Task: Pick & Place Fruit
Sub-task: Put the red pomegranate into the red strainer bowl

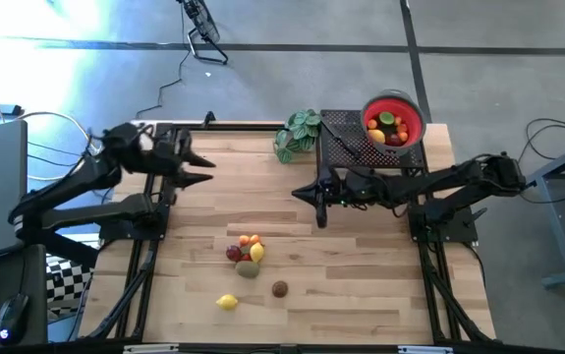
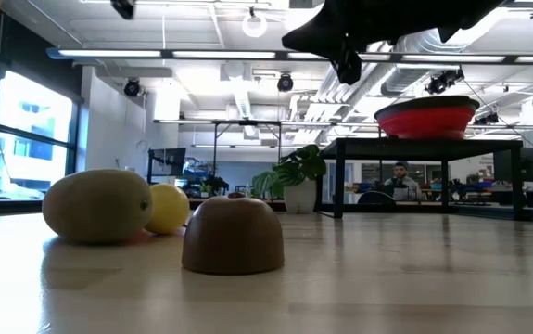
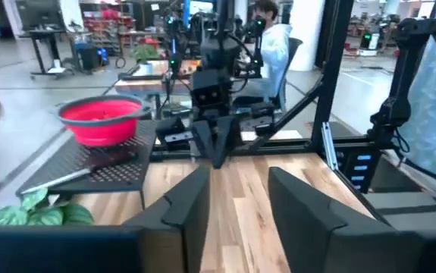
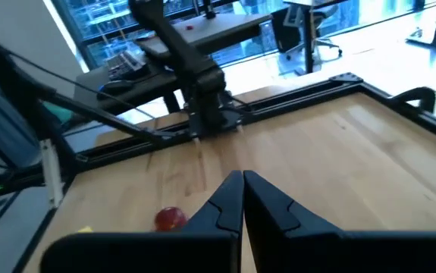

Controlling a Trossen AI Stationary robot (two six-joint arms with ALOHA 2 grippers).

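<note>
Several small toy fruits (image 1: pixel 247 252) lie in a cluster on the wooden table (image 1: pixel 361 285), with a yellow one (image 1: pixel 227 302) and a brown one (image 1: pixel 279 288) nearer the front edge. More fruit (image 1: pixel 388 128) lies in the red bowl (image 1: pixel 393 120). My left gripper (image 1: pixel 203 169) hangs open above the table's left part, away from the fruit, with nothing between its fingers (image 3: pixel 187 205). My right gripper (image 1: pixel 320 205) is shut and empty above the table's middle, on the far side of the cluster. The right wrist view shows a red fruit (image 4: pixel 170 218) below its shut fingers (image 4: pixel 242 199).
The red bowl stands on a black perforated stand (image 1: pixel 353 146) at the back right, with a green leafy plant (image 1: pixel 299 133) to its left. In the low view the brown fruit (image 2: pixel 234 235) and a green-brown one (image 2: pixel 99 204) sit close to the camera.
</note>
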